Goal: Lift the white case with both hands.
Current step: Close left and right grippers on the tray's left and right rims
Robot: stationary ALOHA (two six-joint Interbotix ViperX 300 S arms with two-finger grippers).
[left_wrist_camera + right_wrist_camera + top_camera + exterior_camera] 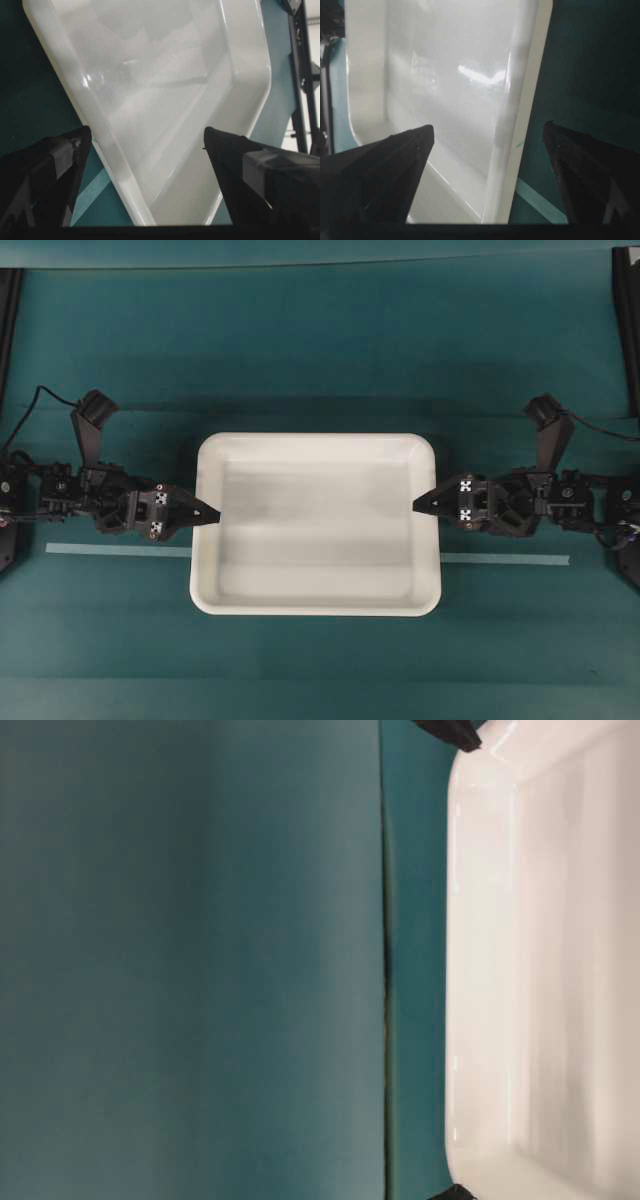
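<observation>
Black fingers (55, 165) of the left claw (212, 513) are spreading wide, straddling the white case's (316, 523) left rim. Opposite, the right claw (421, 503) is gaping equally wide astride the right rim. Both arms are reaching inward, level, tips pointing at each other. Lying flat at the centre of the teal counter (320, 350), the case is covering a pale tape strip (118, 550).

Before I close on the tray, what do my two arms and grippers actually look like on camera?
Both arms are black, built of angular links. The left gripper and right gripper end in tapering, pointed black fingers. Each carries small white-and-black square marker stickers near its base. Thin black cables trail from both arms, and a black camera housing sits on each.
</observation>
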